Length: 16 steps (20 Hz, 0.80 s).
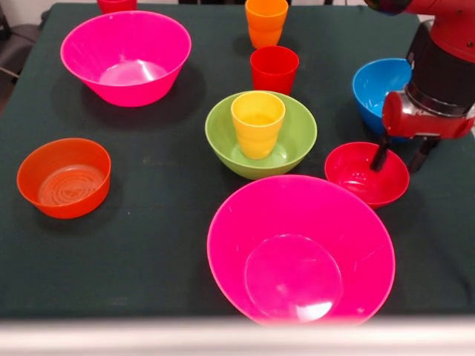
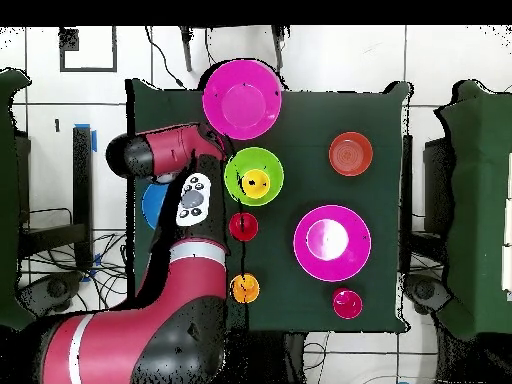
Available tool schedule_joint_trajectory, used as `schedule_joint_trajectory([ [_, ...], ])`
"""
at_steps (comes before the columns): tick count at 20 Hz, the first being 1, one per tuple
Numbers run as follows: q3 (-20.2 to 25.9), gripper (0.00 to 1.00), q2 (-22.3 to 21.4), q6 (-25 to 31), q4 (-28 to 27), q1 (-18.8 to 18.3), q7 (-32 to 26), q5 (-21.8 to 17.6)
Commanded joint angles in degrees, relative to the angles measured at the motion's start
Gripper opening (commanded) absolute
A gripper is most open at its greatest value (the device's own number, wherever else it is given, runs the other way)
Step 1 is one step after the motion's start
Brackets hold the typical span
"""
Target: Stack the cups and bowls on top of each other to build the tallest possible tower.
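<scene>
one glossy tapered yellow plastic cup [image 1: 257, 123] stands upright inside the round lime-green plastic bowl [image 1: 297, 137]. the black-fingered gripper [image 1: 404, 156] hangs open, empty, over the small glossy red bowl's [image 1: 360, 178] far rim.

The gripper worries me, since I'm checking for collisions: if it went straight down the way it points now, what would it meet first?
Most likely the small red bowl. The gripper points down with fingers apart: one finger over the bowl's far rim, the other just outside it. Depth is unclear from the front view, and the arm hides the bowl from overhead.
</scene>
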Motion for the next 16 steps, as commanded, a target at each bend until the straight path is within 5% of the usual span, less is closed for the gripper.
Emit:
schedule_joint_trajectory([
  [1,1.62,1.0,4.79,-2.35,-3.48,0.29,7.53,-1.01],
  [9,1.21,1.0,8.27,-2.0,-7.75,0.37,8.71,0.33],
  [10,1.11,0.0,8.48,-1.38,-7.93,0.39,9.07,0.86],
  [16,0.59,0.0,8.54,0.27,-9.53,0.52,8.25,0.98],
])
